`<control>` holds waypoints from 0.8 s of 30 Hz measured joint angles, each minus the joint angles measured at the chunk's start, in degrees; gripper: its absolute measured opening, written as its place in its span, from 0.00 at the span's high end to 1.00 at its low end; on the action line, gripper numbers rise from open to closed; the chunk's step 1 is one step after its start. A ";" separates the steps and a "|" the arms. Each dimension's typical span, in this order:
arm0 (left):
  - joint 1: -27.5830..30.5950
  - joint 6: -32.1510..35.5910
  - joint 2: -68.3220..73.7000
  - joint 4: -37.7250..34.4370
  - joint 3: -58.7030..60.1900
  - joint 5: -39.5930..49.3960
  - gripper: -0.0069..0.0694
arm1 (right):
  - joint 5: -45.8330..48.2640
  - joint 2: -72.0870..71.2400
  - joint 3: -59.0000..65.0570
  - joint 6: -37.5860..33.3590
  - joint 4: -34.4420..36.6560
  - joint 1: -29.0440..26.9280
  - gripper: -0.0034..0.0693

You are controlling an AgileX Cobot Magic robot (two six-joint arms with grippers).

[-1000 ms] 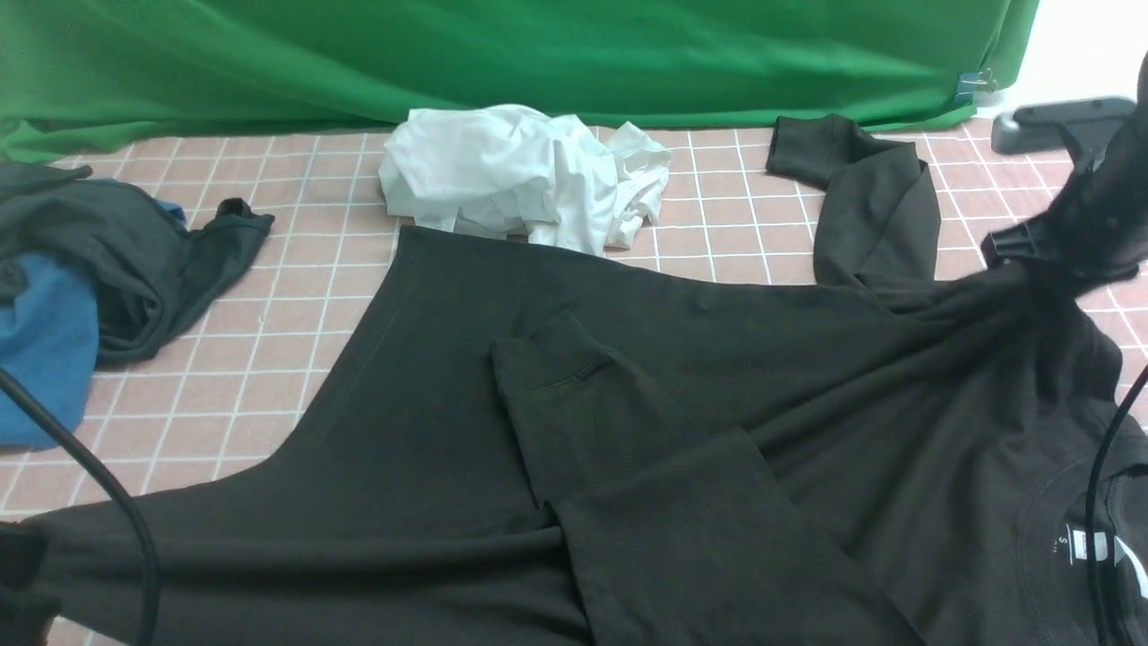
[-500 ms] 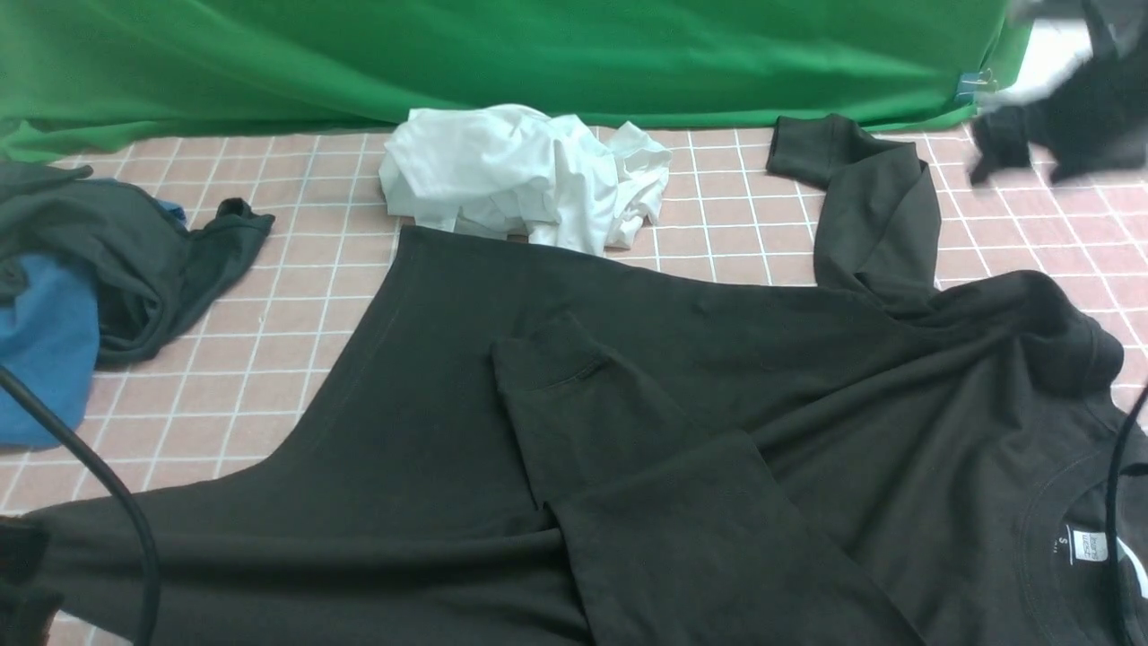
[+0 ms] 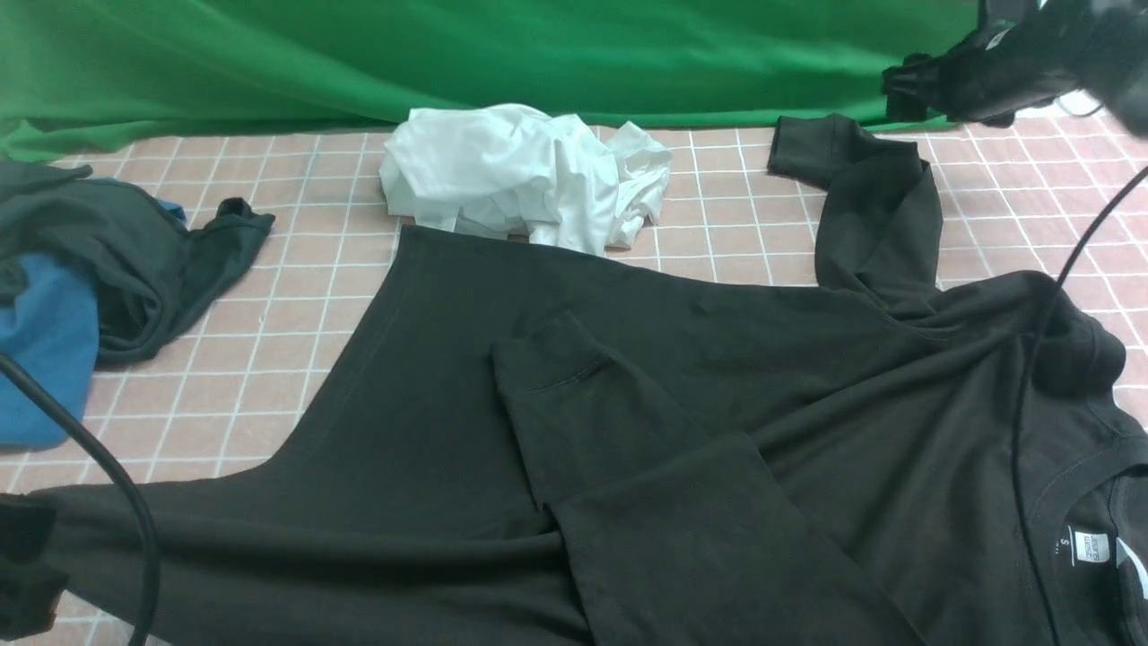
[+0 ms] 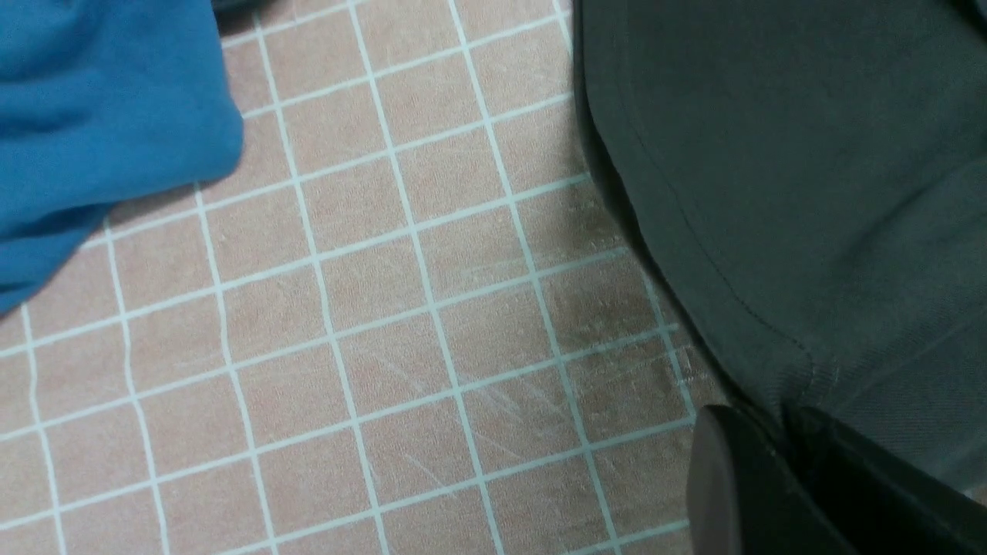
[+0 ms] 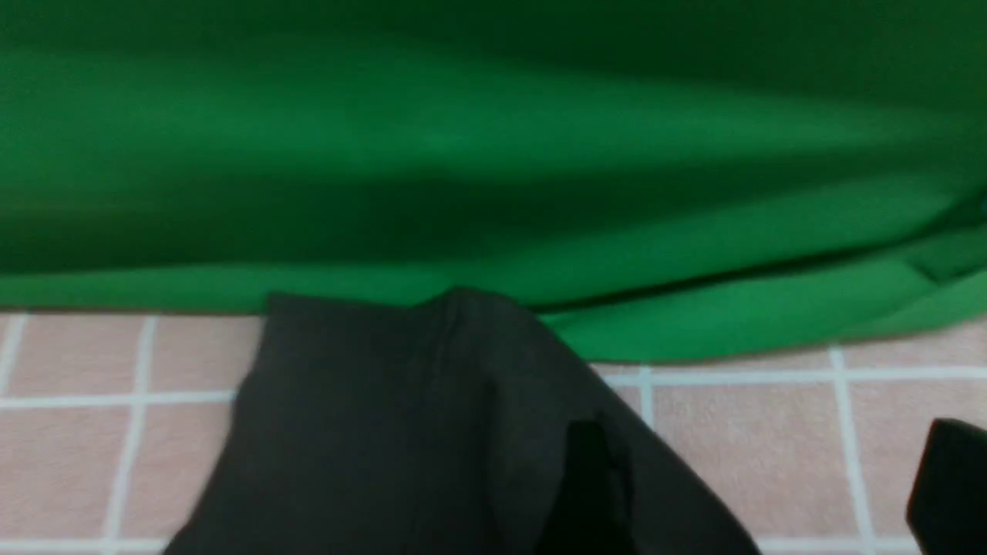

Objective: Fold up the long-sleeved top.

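While my left claw (image 3: 22,574) pinches the long-sleeved top (image 3: 717,377) taut, my right claw (image 3: 904,88) hangs spread. Probably the far sleeve (image 3: 879,206) comes next.

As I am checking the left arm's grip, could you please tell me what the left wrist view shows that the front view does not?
Only the left wrist view: the left gripper up close, shut at the hem corner of the long-sleeved top, apparently pinching it. Only the front view: the white garment, green backdrop, folded-over sleeve, neck label and right gripper. Both: the top, the blue shirt and the tiled tabletop.
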 joint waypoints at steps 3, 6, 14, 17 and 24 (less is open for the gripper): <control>0.00 0.00 0.00 0.00 0.00 0.00 0.86 | 0.18 2.56 -1.17 0.12 0.00 0.00 0.23; 0.00 0.00 0.00 -0.39 0.00 0.00 0.86 | 0.80 4.17 -1.29 -0.10 0.33 0.00 0.23; 0.00 0.00 0.00 -1.51 0.00 0.10 0.86 | 1.91 4.86 -1.90 -4.35 3.86 -0.31 0.52; 0.00 -0.05 0.00 -2.00 0.00 0.46 0.86 | 2.65 4.86 -1.90 -6.62 5.19 -0.23 0.79; 0.00 -0.05 0.00 -2.37 0.00 1.18 0.86 | 3.72 2.79 -4.21 -7.79 6.02 -0.45 0.88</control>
